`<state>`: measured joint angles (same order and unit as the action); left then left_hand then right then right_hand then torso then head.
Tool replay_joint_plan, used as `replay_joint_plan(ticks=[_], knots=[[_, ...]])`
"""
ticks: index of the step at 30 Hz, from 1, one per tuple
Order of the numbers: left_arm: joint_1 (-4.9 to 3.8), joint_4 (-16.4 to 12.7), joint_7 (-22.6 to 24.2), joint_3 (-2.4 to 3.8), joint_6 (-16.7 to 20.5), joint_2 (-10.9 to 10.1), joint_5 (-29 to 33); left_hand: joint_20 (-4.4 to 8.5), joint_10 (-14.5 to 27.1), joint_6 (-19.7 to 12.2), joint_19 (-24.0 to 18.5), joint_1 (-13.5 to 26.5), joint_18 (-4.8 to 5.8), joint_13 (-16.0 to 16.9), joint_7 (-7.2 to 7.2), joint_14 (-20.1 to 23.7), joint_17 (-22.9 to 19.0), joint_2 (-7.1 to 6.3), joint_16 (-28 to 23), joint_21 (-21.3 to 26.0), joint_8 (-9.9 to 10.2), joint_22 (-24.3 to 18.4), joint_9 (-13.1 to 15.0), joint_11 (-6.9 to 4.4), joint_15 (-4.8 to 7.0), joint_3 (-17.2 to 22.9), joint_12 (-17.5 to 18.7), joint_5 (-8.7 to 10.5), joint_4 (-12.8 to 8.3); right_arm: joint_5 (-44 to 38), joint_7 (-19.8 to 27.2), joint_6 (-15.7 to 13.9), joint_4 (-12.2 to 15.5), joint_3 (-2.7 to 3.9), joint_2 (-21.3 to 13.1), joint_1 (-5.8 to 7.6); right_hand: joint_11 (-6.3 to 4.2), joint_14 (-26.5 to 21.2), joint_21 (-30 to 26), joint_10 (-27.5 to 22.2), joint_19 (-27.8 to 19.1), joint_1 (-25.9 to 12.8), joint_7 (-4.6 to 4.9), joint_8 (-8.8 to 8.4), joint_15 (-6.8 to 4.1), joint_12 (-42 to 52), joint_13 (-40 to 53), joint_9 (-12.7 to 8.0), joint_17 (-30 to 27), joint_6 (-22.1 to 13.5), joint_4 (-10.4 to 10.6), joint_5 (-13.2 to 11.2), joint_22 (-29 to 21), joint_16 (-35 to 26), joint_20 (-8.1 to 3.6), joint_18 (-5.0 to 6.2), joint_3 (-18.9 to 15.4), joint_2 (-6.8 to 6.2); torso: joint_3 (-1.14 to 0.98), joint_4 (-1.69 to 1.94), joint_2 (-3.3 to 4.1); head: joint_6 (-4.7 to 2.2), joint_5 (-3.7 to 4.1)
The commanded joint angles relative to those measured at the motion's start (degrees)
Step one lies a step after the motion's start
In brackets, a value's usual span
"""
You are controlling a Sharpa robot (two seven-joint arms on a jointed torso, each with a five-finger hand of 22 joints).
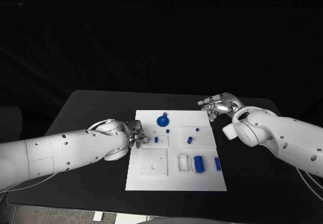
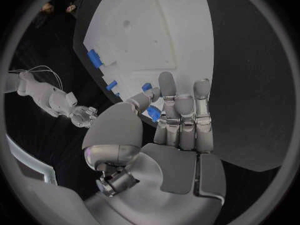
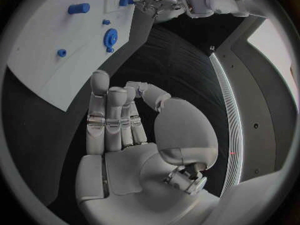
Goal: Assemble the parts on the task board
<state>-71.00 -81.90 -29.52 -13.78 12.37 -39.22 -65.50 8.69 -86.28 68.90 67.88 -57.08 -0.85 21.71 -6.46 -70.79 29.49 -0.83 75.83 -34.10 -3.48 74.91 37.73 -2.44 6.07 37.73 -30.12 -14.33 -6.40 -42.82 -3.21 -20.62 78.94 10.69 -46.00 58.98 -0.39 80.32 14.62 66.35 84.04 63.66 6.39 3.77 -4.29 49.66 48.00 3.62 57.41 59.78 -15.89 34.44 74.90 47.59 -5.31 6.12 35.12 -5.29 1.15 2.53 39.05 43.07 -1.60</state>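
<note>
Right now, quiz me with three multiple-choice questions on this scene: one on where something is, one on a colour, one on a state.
1. Where is the right robot hand?
A) over the middle of the task board
B) over the black table, past the board's far right corner
C) under the table
2. What colour is the round part on the board?
A) red
B) blue
C) green
3. What is the right robot hand doing?
A) holding the round part
B) pressing on the board
C) holding nothing
Answers: B, the head view shows it off the board; B, it is plainly blue; C, its wrist view shows an empty palm.
</note>
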Motion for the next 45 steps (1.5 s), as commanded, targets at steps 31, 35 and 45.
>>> replay_joint_plan(ticks=[31,35,45], knots=[[0.04,2.23,-1.21,0.01,-9.83,1.61,5.65,-0.27,-0.52,12.33,-0.83,3.11,0.68,1.03,8.78,-0.46,0.37,1.80,1.36,-0.90,-0.31,1.18,1.47,-2.35,1.20,0.77,-1.44,-1.95,-3.94,-0.27,0.04,1.32,0.12,0.03,0.00,-0.01,0.02,-0.51,0.48,-0.41,-0.44,0.54,0.24,-0.24,-0.07,-0.16,-0.09,-0.07,0.06,0.30,-0.11,0.16,1.08,-0.35,-0.14,1.03,0.36,-0.28,-0.02,0.04,-0.01,0.24,0.39],[0.04,2.42,-1.08,0.01,-9.08,1.67,6.26,-0.24,-0.54,12.33,-0.80,3.99,0.69,1.05,8.80,-0.53,0.37,2.24,1.35,-0.97,-0.30,1.17,1.62,-2.37,1.23,0.91,-1.42,-1.98,-4.50,-0.27,0.05,1.32,0.10,0.03,0.03,-0.02,0.02,-0.51,0.48,-0.41,-0.44,0.54,0.24,-0.24,-0.07,-0.16,-0.09,-0.07,0.06,0.30,-0.11,0.16,1.08,-0.35,-0.14,1.03,0.36,-0.28,0.00,0.00,-0.01,0.19,0.42],[0.03,3.07,-0.80,0.03,-7.72,1.68,6.86,-0.19,-0.54,12.32,-0.71,4.30,0.68,1.08,8.84,-0.67,0.45,2.49,1.38,-0.98,-0.32,1.16,1.76,-2.43,1.30,0.91,-1.50,-1.94,-4.33,-0.27,0.01,1.40,0.14,0.03,0.00,-0.02,0.02,-0.51,0.55,-0.41,-0.47,0.65,0.23,-0.23,-0.08,-0.16,-0.11,-0.06,0.09,0.33,-0.16,0.17,1.09,-0.32,-0.15,1.04,0.47,-0.30,0.01,0.01,0.01,0.19,0.40]])
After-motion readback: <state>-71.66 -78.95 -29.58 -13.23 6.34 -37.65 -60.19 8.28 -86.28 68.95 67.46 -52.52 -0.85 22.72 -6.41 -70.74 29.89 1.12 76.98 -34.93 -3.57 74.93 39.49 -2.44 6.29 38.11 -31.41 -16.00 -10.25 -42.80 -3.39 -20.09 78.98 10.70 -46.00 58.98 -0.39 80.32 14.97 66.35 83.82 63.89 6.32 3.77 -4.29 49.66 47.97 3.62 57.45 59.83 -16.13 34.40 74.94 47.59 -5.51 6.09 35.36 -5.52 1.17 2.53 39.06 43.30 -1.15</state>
